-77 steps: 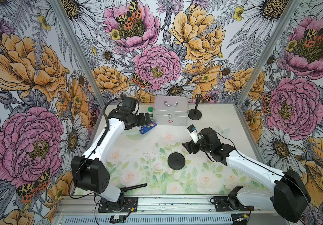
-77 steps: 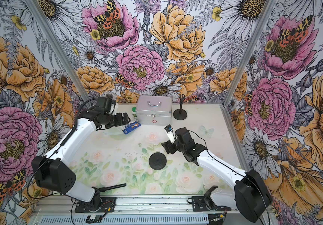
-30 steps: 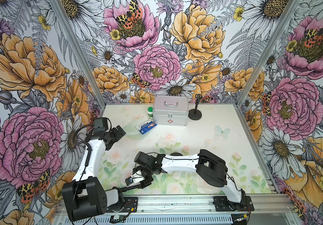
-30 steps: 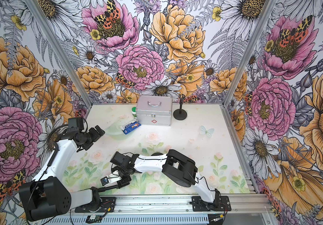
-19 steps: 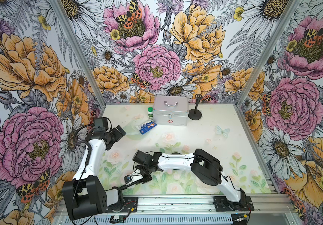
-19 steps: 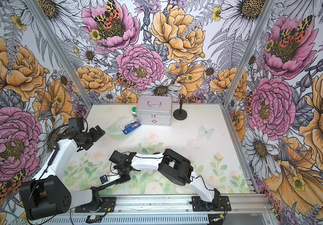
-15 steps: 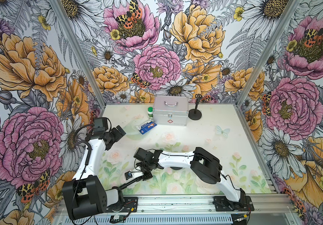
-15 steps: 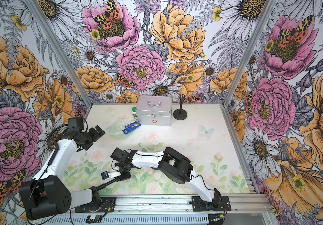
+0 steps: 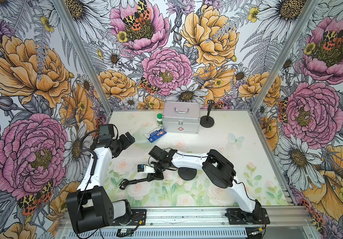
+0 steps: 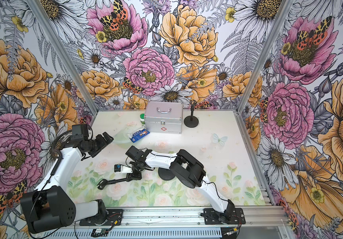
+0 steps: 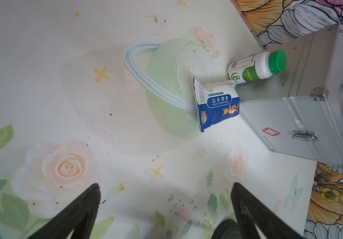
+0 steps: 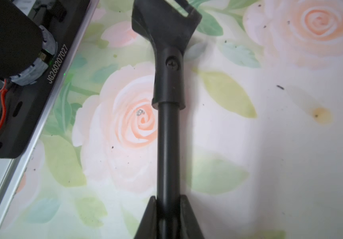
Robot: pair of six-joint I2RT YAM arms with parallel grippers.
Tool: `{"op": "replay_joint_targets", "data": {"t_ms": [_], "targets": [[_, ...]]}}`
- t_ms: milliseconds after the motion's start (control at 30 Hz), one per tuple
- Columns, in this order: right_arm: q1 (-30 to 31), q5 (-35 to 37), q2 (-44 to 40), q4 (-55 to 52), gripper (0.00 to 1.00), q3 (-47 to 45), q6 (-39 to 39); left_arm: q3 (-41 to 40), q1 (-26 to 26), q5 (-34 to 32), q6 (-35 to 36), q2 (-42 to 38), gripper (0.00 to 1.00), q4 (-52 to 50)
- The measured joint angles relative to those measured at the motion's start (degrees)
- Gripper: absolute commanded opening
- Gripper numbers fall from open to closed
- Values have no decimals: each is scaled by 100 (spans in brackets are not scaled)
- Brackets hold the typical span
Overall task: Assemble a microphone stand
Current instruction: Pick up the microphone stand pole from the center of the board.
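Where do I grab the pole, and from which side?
Take the pole by its bare shaft, from above, jaws across: it lies nearly level, shaft thin and round, unlike the flared clip. The right gripper is shut there.

"GAUZE BANDAGE" on blue packet (image 11: 218,107); "JG260207027" on black mount plate (image 12: 28,107); red cross on silver case (image 11: 311,99)

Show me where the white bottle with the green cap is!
In both top views the white green-capped bottle stands at the back of the table, left of the silver metal case, behind the blue gauze packet.
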Motion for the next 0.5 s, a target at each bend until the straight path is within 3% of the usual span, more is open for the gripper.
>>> {"op": "replay_joint_targets", "data": {"t_ms": [267,500], "targets": [[-728,1093,-1335,986,0,-1985,992,109,-208,345,22,-160,99,308],[-1290,2323,-2634,2885,0,-3840,2485,109,-750,627,2,-350,99,538]]}}
